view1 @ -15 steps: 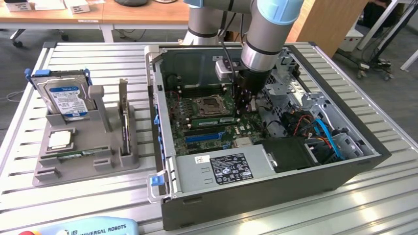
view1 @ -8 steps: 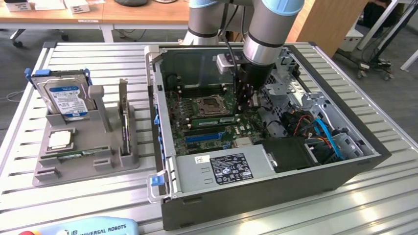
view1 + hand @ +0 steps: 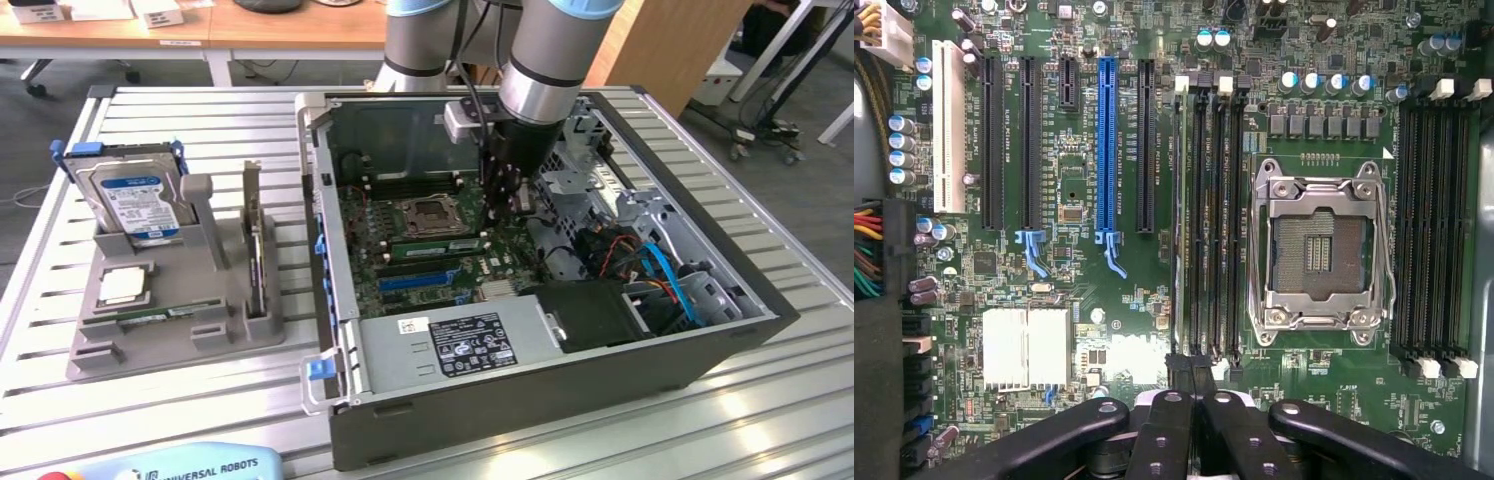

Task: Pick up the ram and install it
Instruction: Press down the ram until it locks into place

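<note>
The end effector (image 3: 1189, 385) is clenched, its black fingertips pressed together above the near end of the memory slots, touching the top edge of the ram (image 3: 1181, 220). The ram stands on edge in a slot just beside the CPU socket (image 3: 1319, 250), at the socket's 9 o'clock in the wrist view; seen edge-on, its chips and label are hidden. In the exterior view that slot is in plain sight inside the open computer case (image 3: 534, 380). On the desk (image 3: 747, 430), at the case's 9 o'clock, a grey holder (image 3: 174, 330) carries a hard drive (image 3: 131, 200) and another green stick (image 3: 252, 250).
</note>
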Controlling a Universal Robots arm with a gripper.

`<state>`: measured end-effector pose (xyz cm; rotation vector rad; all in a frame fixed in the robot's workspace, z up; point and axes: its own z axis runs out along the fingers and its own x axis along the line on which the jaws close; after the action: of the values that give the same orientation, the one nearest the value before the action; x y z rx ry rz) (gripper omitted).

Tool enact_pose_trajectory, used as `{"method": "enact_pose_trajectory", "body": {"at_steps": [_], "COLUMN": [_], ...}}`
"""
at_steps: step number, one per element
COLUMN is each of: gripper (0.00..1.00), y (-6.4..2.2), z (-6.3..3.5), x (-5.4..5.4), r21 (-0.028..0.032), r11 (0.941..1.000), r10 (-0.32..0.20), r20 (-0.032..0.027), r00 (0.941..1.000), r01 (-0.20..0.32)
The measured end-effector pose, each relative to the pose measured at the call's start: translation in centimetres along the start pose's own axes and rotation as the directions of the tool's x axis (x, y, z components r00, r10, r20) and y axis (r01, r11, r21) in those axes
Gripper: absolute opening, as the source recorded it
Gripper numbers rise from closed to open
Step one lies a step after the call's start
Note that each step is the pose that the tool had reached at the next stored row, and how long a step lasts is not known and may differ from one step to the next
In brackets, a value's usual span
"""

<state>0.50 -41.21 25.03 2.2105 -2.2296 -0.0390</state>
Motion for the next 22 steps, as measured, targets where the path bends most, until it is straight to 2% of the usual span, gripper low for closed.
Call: {"method": "enact_pose_trajectory", "body": {"at_steps": [12, 22], "gripper": [0.10, 0.10], "y": [0.12, 2.42], "z": [0.00, 0.05], "x": [0.0, 0.0], "r21": [0.0000, 0.0000], "r11": [1.0000, 1.0000], "r10": [0.000, 0.000], "r20": [0.0000, 0.0000], "r00": [1.0000, 1.0000], "r01": [0.000, 0.000]}}
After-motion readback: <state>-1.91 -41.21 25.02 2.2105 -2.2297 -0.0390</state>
